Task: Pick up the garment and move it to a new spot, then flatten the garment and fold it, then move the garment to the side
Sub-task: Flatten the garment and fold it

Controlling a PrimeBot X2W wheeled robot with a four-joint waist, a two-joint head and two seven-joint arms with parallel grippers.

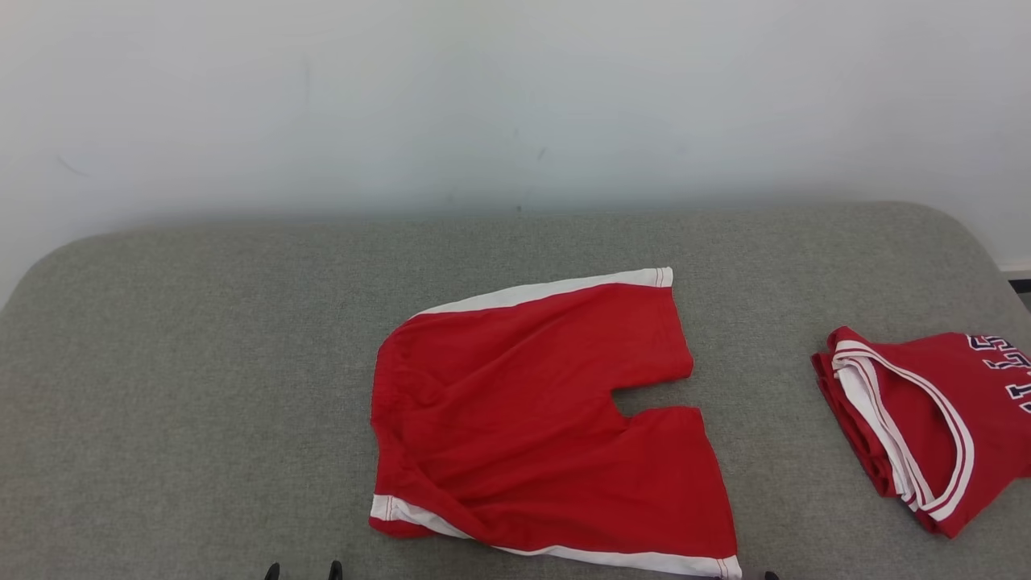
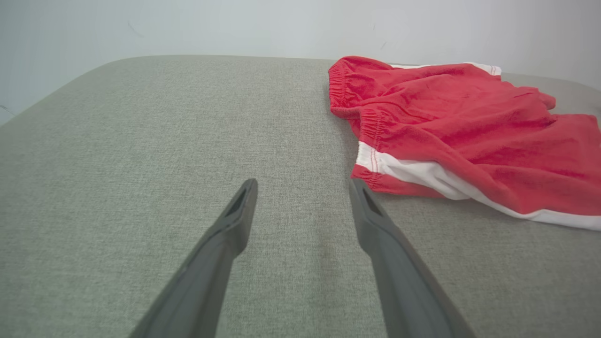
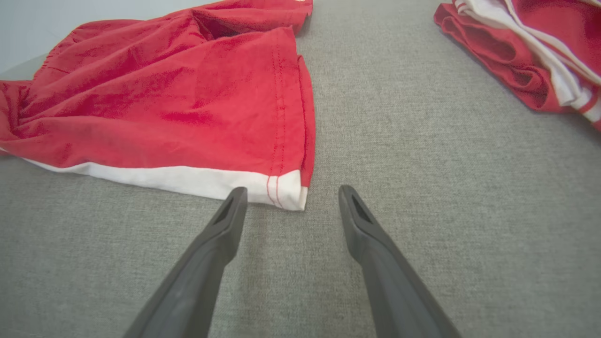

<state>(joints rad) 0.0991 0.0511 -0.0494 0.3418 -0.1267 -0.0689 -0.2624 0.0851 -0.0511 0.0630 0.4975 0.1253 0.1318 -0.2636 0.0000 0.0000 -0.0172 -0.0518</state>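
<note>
Red shorts [image 1: 548, 419] seen flat at 12 o'clock, jersey [image 1: 910, 395] at 3. Left tool [image 2: 303, 184], right tool [image 3: 292, 190] open at near corners, likely for a two-point pickup.

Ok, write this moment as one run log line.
shorts: spread out, wrinkled, unfolded | left gripper: open, empty | right gripper: open, empty | jersey: folded, right side

Garment [image 1: 548, 419] on surface [image 1: 201, 362]: ahead-right of left gripper [image 2: 304, 184], ahead-left of right gripper [image 3: 292, 189]. Folded jersey [image 1: 918, 419]: ahead-right of right gripper.
</note>
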